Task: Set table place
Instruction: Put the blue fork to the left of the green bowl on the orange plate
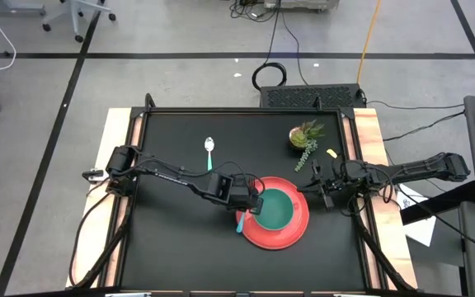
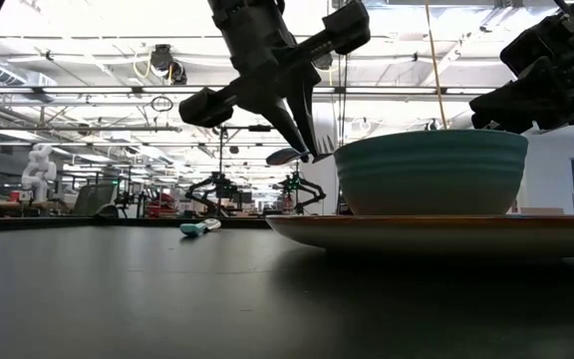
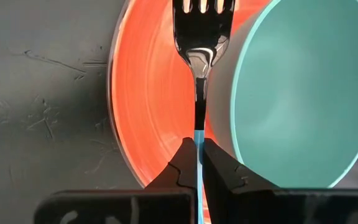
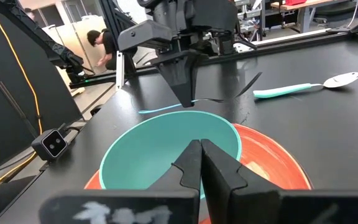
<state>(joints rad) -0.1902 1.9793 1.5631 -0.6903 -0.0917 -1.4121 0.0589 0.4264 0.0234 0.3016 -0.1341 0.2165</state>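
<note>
Teal bowl (image 1: 277,208) empty, sits on red plate (image 1: 295,232); left gripper (image 3: 197,163) pinching fork (image 3: 199,74) over plate, right gripper (image 4: 201,163) closed

I see a small potted plant (image 1: 305,134) on the far right of the tabletop, well beyond the right pincer. A yellow scrap (image 1: 331,153), maybe tape, lies nearer it. A person (image 4: 106,45) crouches beyond the table.

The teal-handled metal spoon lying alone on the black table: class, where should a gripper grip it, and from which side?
Grip the teal-handled metal spoon at mid-handle, coming straight down from above with fingers across its width. It lies flat and clear of the red round plate, and the handle is straight and narrow, unlike the rounded bowl end.
</note>
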